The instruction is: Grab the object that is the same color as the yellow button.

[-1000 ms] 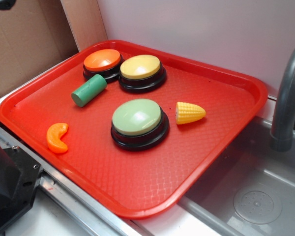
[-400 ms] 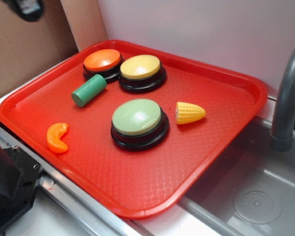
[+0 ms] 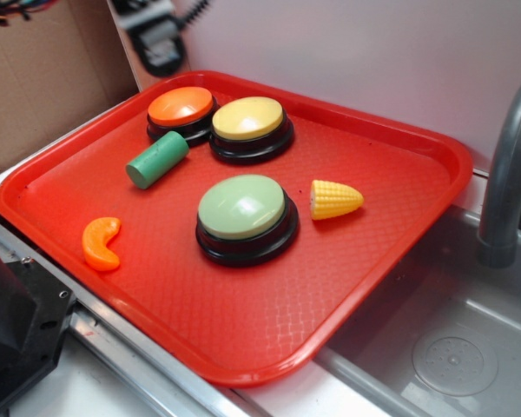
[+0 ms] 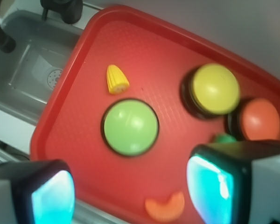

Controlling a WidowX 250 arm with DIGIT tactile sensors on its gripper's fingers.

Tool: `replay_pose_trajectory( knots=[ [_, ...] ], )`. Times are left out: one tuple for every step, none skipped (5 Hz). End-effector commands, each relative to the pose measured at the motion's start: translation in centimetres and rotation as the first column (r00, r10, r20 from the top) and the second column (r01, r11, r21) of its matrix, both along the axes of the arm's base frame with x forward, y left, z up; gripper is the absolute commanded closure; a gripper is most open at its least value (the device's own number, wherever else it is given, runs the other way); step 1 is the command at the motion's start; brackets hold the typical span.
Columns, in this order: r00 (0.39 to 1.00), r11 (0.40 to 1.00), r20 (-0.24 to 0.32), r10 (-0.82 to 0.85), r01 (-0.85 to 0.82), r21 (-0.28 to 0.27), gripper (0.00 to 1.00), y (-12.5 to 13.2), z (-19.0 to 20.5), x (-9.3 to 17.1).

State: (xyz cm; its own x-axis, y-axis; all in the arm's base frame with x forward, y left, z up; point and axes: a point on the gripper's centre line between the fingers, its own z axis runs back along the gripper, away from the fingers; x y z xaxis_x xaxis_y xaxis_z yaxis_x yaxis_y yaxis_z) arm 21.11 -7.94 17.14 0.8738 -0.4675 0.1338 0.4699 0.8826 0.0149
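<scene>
Red textured plastic tray [image 3: 243, 330] carries all items. The small yellow plastic corn cob [image 3: 334, 199], cone-shaped with kernel ridges, lies on its side just beside the green-domed round push button on a black base [image 3: 243, 211], on the side nearest the grey sink basin [image 3: 451, 347]; nothing touches it. The pale yellow domed push button on a black base [image 3: 248, 122] stands touching the orange-topped push button [image 3: 181, 108]. A green cylinder [image 3: 157, 159] and an orange curved crescent piece [image 3: 102, 242] lie apart. The black gripper [image 3: 159, 39] hangs above the tray's far corner; in the wrist view its fingers [image 4: 210, 186] stand wide apart, empty.
</scene>
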Motion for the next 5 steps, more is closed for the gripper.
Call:
replay_pose_trajectory(
  knots=[
    [0.993, 0.994, 0.074, -0.095, 0.099, -0.043, 0.00, -3.6, -3.2, 2.6],
    [0.990, 0.993, 0.088, -0.107, 0.110, -0.033, 0.00, -4.4, -5.4, 3.0],
    [0.987, 0.994, 0.119, -0.110, 0.112, -0.011, 0.00, -4.2, -6.9, 4.3],
    [0.991, 0.994, 0.086, -0.105, 0.106, -0.011, 0.00, -3.9, -8.7, 5.5],
    [0.990, 0.992, 0.078, -0.120, 0.122, -0.016, 0.00, -4.0, -9.9, 6.5]
  ],
)
